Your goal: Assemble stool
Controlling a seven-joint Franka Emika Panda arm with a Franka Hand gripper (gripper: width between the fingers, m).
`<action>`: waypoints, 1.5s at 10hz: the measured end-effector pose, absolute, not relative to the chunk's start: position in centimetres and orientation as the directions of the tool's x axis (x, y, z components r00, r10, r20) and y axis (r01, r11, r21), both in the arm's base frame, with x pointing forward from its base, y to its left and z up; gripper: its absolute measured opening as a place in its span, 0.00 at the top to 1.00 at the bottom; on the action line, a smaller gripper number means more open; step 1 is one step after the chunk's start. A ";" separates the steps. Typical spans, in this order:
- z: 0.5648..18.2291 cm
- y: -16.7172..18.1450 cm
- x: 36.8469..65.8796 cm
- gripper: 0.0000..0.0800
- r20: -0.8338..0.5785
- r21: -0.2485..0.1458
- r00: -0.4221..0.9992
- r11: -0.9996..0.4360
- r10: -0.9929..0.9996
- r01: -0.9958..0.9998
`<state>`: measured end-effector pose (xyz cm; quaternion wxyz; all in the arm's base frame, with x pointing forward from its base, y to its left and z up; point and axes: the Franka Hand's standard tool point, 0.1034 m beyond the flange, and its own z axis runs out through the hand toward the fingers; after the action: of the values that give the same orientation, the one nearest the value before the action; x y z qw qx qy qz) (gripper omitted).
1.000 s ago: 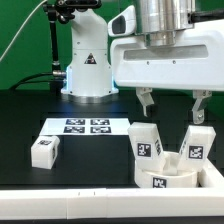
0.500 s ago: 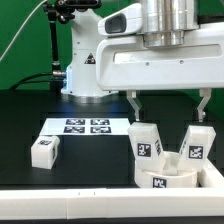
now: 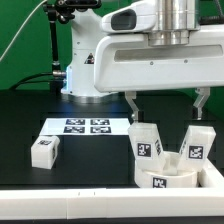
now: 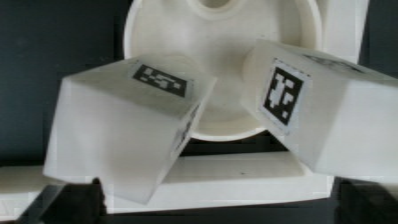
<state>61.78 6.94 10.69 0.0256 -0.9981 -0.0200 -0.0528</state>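
Hovering, jaws spread wide and empty, above two legs (image 3: 148, 142) propped in the seat (image 3: 178, 181) at lower right. Probably propped-leg grasp next: lowering to the left leg in the seat, straddling it.

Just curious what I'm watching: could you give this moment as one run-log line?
jaws: open, empty, above seat | two legs: standing on seat | third leg: loose, apart
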 end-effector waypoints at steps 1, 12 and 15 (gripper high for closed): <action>10.7 6.8 61.8 0.19 0.110 -0.041 0.988 -0.993 0.107 0.112; 8.4 5.0 60.9 0.19 0.049 0.043 0.734 -0.735 0.678 0.676; 7.7 4.7 60.7 0.19 0.040 0.038 0.739 -0.740 0.673 0.672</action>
<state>60.69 4.75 7.74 -0.0105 -0.9324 -0.3605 -0.0253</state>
